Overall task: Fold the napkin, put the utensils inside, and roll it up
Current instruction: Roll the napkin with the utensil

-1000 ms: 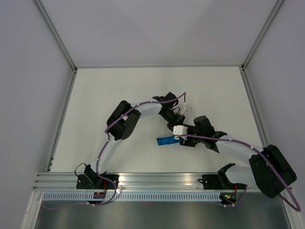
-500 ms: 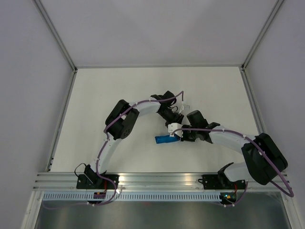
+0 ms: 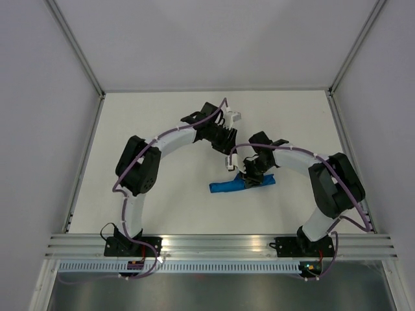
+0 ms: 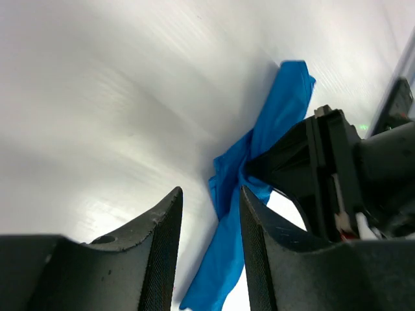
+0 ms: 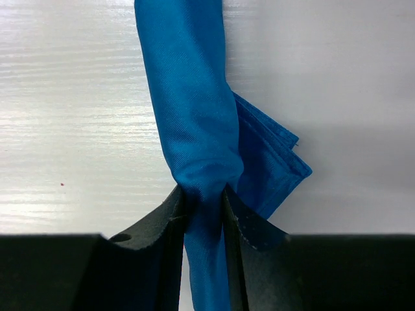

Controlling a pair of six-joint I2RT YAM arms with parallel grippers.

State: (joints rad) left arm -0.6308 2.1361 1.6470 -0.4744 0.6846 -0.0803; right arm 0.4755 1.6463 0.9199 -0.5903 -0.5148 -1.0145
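We have the right gripper [image 5: 201,194] pinched tight on the napkin [image 5: 188,97]. Its two fingers squeeze the rolled blue cloth to a narrow waist near one end, and the cloth bulges above the pinch. The roll lies on the white table [image 3: 162,116], between the two arms and closer to the right one.

Just beside the pinch a loose corner [image 5: 285,162] of folded layers sticks out from the roll instead of being wound in. That is our first worry: if we lift or drag from here, the pull lands on a single point, and the soft fabric could unwind, starting at that free corner.

We cannot see the knife in any view. If it sits inside the roll, a tilt of the gripped end could let it slide out of the open far end. If the fingers bear on it through the cloth, we cannot tell.

Further out, our left gripper [image 4: 209,194] hangs above the table with its fingers apart and nothing between them, the napkin a little beyond their tips. With that side unsupported, the long free part of the roll may sag or swing. The two wrists also stand near each other, so a careless reach could bump them.
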